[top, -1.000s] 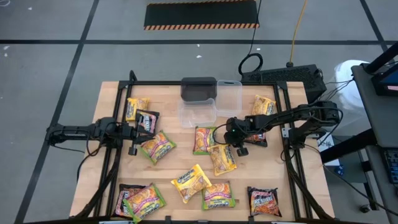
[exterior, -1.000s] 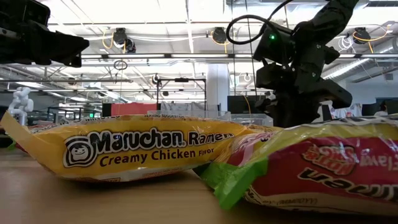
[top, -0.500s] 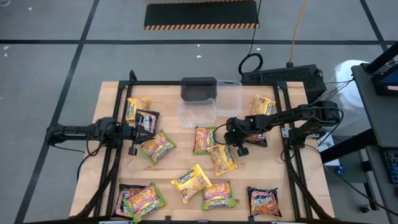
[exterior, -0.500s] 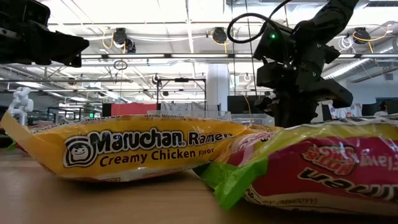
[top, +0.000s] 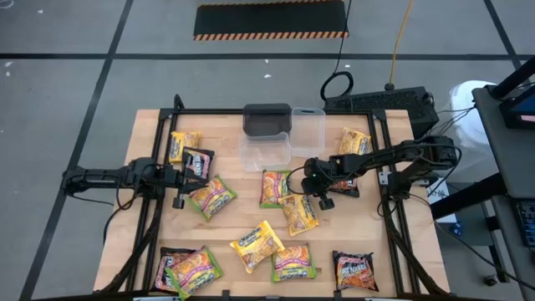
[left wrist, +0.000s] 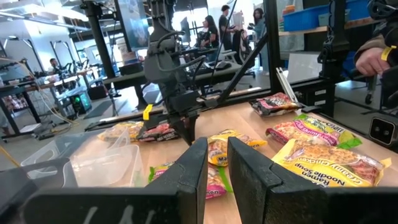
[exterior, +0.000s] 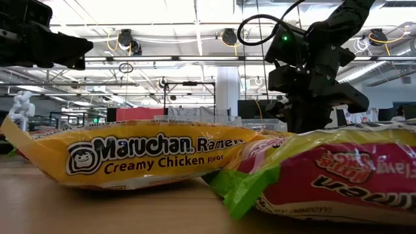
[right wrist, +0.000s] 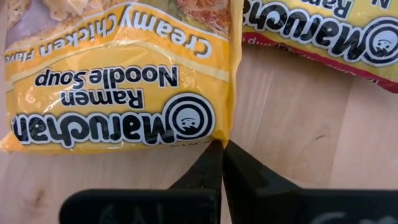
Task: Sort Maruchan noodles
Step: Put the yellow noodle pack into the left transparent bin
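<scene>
Maruchan noodle packets are scattered across the wooden table, as seen from above. At the table's centre a yellow Creamy Chicken packet lies just beside a green-edged packet, which sits at its 11 o'clock. Another yellow packet lies toward 6 o'clock, touching a green-edged packet. A dark red-and-black packet is found at 5 o'clock, and a green-edged packet overlapping another dark one at 7 o'clock. Toward 10 o'clock a yellow packet, a dark packet and a green-edged packet are grouped. A further yellow packet lies at 2 o'clock. At 12 o'clock a dark grey box and two clear plastic tubs are placed together.

The right gripper is held low over the table centre, its fingers pressed together with their tips at the corner of the yellow Creamy Chicken packet; whether the packet's edge is pinched cannot be told. The left gripper is positioned at 9 o'clock, beside the dark packet, its fingers set a narrow gap apart with nothing between them. People are visible in the room beyond the table in the left wrist view.
</scene>
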`<action>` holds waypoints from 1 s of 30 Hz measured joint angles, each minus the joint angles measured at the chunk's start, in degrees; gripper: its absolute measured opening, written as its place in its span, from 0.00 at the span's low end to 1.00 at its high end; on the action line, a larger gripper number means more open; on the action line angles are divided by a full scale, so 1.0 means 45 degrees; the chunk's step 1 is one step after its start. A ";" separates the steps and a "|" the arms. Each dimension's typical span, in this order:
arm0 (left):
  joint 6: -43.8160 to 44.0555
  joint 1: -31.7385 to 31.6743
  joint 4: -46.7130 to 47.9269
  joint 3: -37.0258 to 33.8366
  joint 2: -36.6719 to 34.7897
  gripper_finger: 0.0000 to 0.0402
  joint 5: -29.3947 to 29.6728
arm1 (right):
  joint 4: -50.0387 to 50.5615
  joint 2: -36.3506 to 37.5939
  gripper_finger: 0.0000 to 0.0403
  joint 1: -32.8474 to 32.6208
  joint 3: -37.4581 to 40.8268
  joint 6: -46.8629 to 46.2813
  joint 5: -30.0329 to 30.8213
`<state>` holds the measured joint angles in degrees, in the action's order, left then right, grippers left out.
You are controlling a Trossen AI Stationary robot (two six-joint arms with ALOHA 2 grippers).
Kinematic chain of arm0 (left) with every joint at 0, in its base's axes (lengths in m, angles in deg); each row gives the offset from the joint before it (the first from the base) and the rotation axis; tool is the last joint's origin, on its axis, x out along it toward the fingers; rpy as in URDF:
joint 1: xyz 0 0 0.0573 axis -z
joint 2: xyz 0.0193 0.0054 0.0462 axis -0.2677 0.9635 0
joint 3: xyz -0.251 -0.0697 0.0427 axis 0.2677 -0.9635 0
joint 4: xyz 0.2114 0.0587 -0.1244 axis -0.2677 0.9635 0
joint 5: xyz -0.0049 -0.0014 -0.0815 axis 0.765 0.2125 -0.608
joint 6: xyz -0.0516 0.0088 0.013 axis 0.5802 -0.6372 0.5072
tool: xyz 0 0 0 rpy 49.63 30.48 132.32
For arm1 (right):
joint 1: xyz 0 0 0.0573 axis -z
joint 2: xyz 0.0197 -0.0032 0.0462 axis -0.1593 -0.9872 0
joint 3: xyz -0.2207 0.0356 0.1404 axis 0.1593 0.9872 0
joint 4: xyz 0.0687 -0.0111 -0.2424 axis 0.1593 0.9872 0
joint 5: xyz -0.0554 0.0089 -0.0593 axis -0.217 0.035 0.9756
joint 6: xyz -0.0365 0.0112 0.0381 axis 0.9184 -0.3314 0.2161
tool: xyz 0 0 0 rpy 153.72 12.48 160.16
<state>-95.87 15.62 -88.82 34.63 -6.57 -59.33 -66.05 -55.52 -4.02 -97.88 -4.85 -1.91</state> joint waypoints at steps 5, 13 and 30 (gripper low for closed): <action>0.0303 -0.0001 -0.0008 0.0000 0.0000 0.17 -0.0001 | 0.0000 0.0000 0.00 0.0005 0.0000 -0.0478 -0.0005; 0.1687 0.0001 -0.0776 0.0000 0.0000 0.17 0.0344 | -0.0207 0.0000 0.00 0.0003 0.0000 -0.0544 0.0000; 0.6728 0.0001 -0.3412 0.0000 -0.0005 0.17 0.0740 | -0.0202 0.2137 0.00 -0.0097 0.0000 -0.0101 0.0000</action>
<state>-65.60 15.63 -104.18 34.63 -6.59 -56.00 -66.96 -45.90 -4.46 -97.88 -5.30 -1.92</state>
